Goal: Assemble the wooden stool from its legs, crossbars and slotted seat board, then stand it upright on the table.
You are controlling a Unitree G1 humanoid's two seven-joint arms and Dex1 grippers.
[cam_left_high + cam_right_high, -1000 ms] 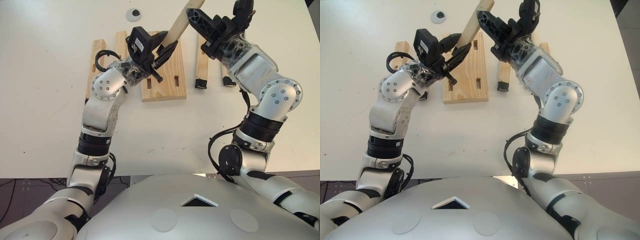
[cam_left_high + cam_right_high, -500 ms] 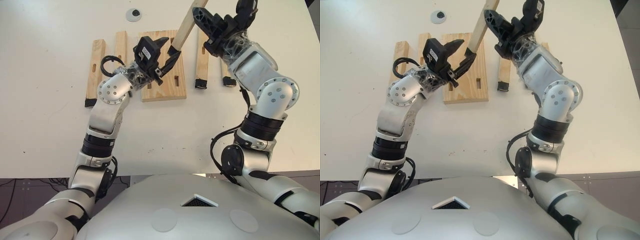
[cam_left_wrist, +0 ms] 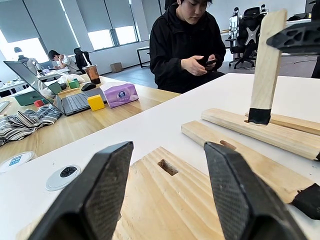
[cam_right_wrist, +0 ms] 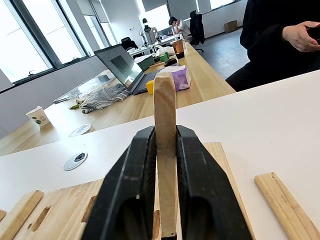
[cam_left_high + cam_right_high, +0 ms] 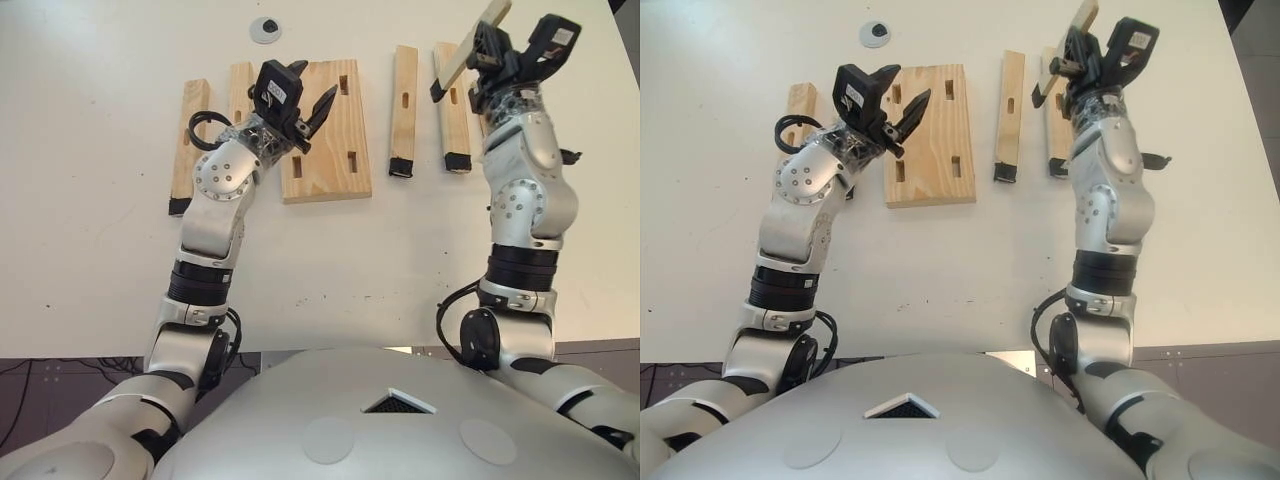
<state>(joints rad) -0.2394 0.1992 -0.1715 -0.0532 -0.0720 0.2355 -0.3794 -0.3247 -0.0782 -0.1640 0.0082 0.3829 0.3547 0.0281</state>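
Note:
The slotted seat board [image 5: 330, 135] lies flat on the white table. My left gripper [image 5: 312, 88] hovers over its left part, open and holding nothing; its fingers [image 3: 107, 195] frame the board [image 3: 165, 210] in the left wrist view. My right gripper [image 5: 487, 52] is raised at the far right and is shut on a wooden leg [image 5: 458, 68] with a black tip, held tilted above the table. That leg [image 4: 165, 150] sits between the right fingers. Two more legs [image 5: 403, 105] [image 5: 452, 125] lie right of the board, and two wooden pieces [image 5: 189, 140] [image 5: 242, 85] lie left of it.
A small round white disc [image 5: 266, 28] sits on the table behind the board. The table's near half is bare white surface [image 5: 330, 260]. A seated person and desks show in the room behind the table.
My left gripper has let go of the leg's lower end and opened. My right arm has carried the leg off to the right, over the lying legs.

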